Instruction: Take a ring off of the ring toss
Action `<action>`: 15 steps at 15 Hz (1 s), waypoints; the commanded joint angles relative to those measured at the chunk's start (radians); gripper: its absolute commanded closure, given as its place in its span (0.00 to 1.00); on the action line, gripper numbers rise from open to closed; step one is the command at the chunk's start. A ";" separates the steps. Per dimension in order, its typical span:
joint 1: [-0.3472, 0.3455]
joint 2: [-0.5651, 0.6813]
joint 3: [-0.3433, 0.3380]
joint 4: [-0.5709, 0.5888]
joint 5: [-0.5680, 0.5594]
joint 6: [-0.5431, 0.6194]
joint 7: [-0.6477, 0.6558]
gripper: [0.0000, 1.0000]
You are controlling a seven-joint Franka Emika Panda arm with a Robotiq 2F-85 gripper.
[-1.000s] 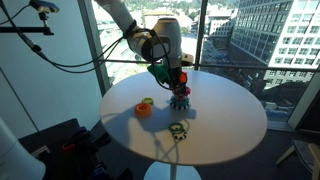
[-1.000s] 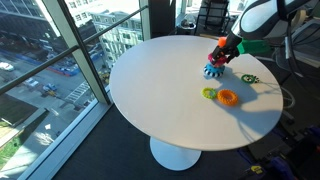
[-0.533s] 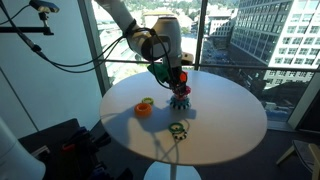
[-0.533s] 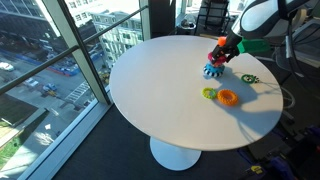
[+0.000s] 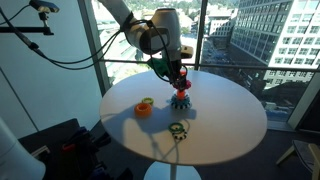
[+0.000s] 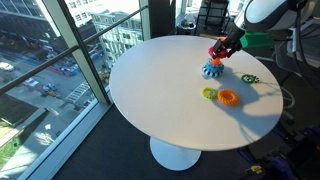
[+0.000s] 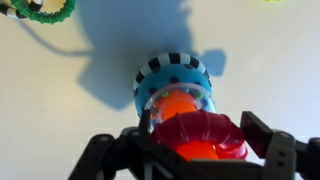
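Observation:
The ring toss [image 7: 172,85] stands on the white round table [image 5: 220,125], its teal base [image 5: 181,102] [image 6: 212,70] ringed in black and white, its orange peg pointing up at the wrist camera. My gripper [image 7: 195,150] is shut on the red ring [image 7: 203,133] and holds it around the upper part of the peg. In both exterior views the gripper [image 5: 177,80] [image 6: 220,50] sits right above the toy; the ring shows red between the fingers. The ring still encircles the peg tip.
An orange ring [image 5: 143,109] [image 6: 228,97] with a small yellow-green piece [image 6: 209,93] lies on the table. A green ring with a black-and-white striped band lies apart. Windows border the table; cables hang behind the arm.
The gripper has risen a little with the red ring in it, away from the teal base. The other toys have not moved.

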 commanded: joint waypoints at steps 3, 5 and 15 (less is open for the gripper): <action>-0.007 -0.103 0.010 -0.041 0.024 -0.053 -0.013 0.36; -0.006 -0.129 0.008 -0.042 0.026 -0.072 -0.013 0.36; 0.003 -0.237 0.027 -0.048 0.108 -0.143 -0.090 0.36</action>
